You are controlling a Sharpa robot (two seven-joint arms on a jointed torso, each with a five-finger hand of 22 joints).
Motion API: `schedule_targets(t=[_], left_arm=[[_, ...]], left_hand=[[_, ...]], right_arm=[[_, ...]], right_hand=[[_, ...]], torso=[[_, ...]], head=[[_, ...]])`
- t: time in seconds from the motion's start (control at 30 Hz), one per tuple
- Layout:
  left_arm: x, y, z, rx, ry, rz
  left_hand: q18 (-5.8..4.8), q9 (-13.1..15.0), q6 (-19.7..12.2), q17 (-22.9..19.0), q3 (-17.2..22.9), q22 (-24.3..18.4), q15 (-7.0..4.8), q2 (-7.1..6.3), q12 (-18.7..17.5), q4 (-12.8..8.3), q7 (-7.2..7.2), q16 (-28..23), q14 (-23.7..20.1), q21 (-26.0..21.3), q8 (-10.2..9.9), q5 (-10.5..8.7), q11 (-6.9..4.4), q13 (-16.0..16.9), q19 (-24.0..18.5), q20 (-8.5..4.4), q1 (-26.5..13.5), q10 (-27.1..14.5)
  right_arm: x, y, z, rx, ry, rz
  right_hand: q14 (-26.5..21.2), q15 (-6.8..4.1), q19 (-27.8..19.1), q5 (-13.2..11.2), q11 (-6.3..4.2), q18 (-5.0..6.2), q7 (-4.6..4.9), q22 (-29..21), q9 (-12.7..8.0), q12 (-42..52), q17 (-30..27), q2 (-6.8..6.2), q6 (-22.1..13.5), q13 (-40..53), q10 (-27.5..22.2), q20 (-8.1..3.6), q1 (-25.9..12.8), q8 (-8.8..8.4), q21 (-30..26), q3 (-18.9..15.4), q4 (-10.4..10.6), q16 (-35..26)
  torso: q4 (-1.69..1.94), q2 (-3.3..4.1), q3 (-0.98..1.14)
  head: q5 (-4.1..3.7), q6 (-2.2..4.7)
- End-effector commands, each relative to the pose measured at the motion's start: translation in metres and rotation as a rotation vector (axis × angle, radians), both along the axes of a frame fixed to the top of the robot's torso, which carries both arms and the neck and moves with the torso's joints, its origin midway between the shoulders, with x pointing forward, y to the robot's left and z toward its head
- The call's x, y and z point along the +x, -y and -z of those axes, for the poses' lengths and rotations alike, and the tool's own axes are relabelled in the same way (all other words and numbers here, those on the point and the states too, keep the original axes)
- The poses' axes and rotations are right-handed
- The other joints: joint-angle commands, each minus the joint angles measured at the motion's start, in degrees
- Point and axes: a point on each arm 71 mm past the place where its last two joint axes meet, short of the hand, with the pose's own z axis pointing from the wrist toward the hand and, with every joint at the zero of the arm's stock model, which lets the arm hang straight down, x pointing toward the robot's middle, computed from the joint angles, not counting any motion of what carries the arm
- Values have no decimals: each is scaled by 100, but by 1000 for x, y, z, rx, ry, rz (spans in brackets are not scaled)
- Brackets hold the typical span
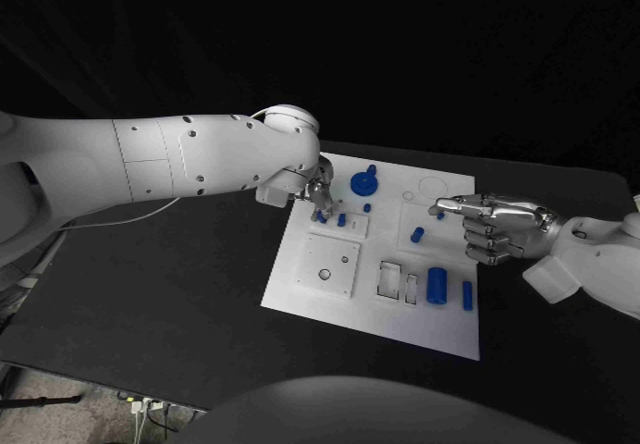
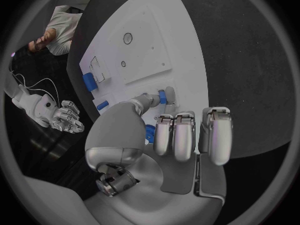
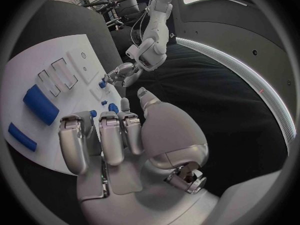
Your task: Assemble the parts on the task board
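The white task board [image 1: 350, 305] lies mid-table. My left hand [image 1: 310, 190] is over its far left corner, and its thumb and a finger pinch a small blue peg [image 1: 322, 217] that stands on the board; the wrist view shows the same peg [image 2: 164, 95] at the fingertips [image 2: 152, 100]. My right hand [image 1: 500, 228] hovers at the board's right edge with its fingers curled in and nothing visibly in them; its fingertips point at a small blue peg [image 1: 437, 215] [image 3: 112, 106]. A blue round knob [image 1: 364, 182] stands at the far edge.
More blue parts are on the board: a short peg [image 1: 417, 235], a thick cylinder [image 1: 437, 286] [image 3: 41, 104] and a thin bar [image 1: 467, 294] [image 3: 21, 137] near the front right. Rectangular slots [image 1: 389, 280] and a square plate [image 1: 329, 265] lie beside them. A white cable [image 1: 120, 218] trails left.
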Motion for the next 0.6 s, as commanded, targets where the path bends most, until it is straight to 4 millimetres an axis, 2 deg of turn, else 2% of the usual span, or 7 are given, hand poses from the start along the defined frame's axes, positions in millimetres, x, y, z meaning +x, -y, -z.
schedule_targets(t=[0.03, 0.1, 0.27, 0.37, 0.6], left_arm=[[-4, -8, 9, 124, -40, -74], [-5, -8, 10, 124, -48, -71], [-6, -8, 12, 125, -61, -66], [-6, -8, 12, 123, -65, -64], [-6, -7, 12, 105, -60, -62]], left_hand=[[-42, -57, 268, 1509, 85, 1510, 38, -145, 14, -207, -243, 14, 591, 25, -116, -275, -42, 1510, 607, 55, -14, 534], [-42, -87, 262, 1509, -40, 1510, 40, -191, 14, -137, -245, 14, 591, 25, -193, -551, -44, 1510, 607, 57, 1, 534], [-34, -141, 253, 1509, -252, 1498, 47, -274, 14, 32, -241, 14, 591, -6, -329, -957, -36, 1510, 590, 62, -8, 534], [-28, -175, 262, 1509, -384, 1490, 59, -297, 14, 215, -226, 14, 591, -29, -398, -1224, -23, 1510, 578, 67, -111, 534], [-20, -198, 248, 1509, -577, 1479, 79, -308, 14, 511, -197, 14, 591, -62, -497, -1566, 3, 1510, 562, 84, -208, 534]], right_arm=[[-1, -1, 0, 11, -1, -15], [-1, -1, 0, 11, -1, -15], [-1, -1, 0, 10, -1, -15], [-1, -1, 0, 10, -1, -14], [-1, -1, 0, 10, -1, -14]], right_hand=[[598, -24, 608, 27, -40, -36, -13, 1509, -10, 15, 1509, 7, 32, 1493, 617, -35, 51, -5, 25, 5, -27, 20], [598, -24, 608, 30, -40, -36, -14, 1509, -12, 15, 1509, 8, 31, 1493, 617, -35, 54, -5, 25, 6, -30, 20], [598, -24, 608, 30, -40, -36, -14, 1509, -12, 15, 1509, 8, 31, 1493, 617, -35, 54, -5, 25, 6, -30, 20], [598, -24, 608, 30, -40, -36, -14, 1509, -12, 15, 1509, 8, 31, 1493, 617, -35, 54, -5, 25, 6, -30, 20], [598, -26, 608, 39, -42, -36, -15, 1509, -16, 15, 1509, 10, 30, 1493, 617, -37, 64, -5, 25, 8, -39, 20]], torso=[[-1, 1, -1], [0, 2, -1], [3, -1, -1], [1, 2, 0], [2, 2, 0]], head=[[0, 0], [-1, 0], [-4, 0], [1, 0], [4, 0]])
